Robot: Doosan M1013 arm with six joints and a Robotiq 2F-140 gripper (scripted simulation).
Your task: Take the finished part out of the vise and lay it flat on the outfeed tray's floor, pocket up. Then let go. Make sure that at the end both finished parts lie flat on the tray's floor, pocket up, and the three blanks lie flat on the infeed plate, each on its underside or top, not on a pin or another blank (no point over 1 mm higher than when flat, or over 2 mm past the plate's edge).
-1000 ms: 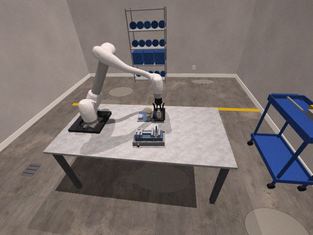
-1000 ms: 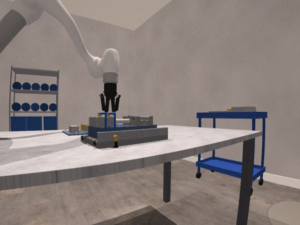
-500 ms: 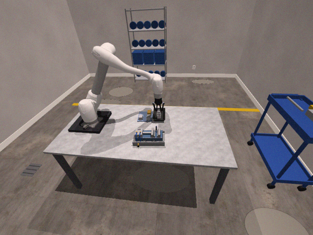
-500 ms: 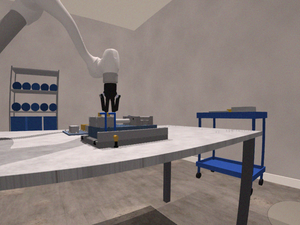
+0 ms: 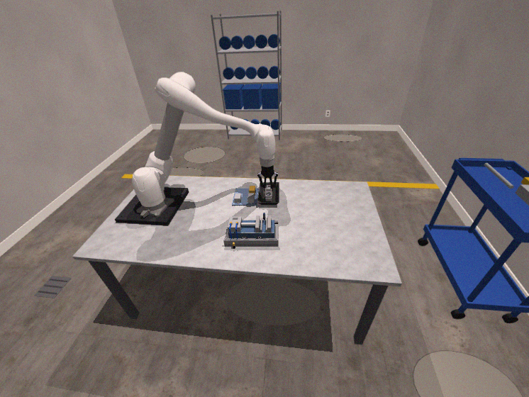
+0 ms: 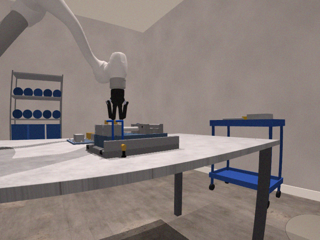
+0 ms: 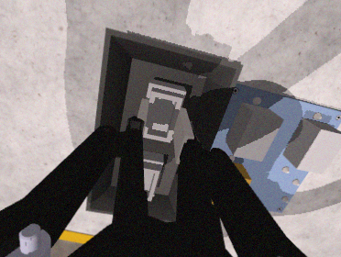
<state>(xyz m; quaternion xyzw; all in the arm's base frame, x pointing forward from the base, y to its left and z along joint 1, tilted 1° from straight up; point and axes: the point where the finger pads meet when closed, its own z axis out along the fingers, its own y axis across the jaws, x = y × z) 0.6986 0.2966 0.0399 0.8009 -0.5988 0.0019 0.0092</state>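
Finished part: the grey part, with a pale-edged pocket facing the wrist camera, was clamped between the gripper's fingers, directly over the floor of the outfeed tray. Whether it touched the floor could not be told.

Gripper: the black gripper pointed straight down and was closed narrowly on the finished part; in the wrist view its dark fingers flanked the part on both sides.

Outfeed tray: a dark rectangular tray with raised walls sat on the far half of the table, and the gripper reached into it from above.

Blue plate: a light blue fixture plate with grey blocks and small holes lay just beside the tray.

Vise: the vise, grey with blue parts and a small yellow knob at its front, stood nearer the table's front edge, apart from the tray. In the exterior view it hid the tray.

Arm: the white arm rose from a black base plate at the table's left end and arched over to the tray.

Table: a grey mottled table carried all of these.

Surroundings: a blue cart stood to the right on the floor, and a shelf rack with blue items stood at the back wall.
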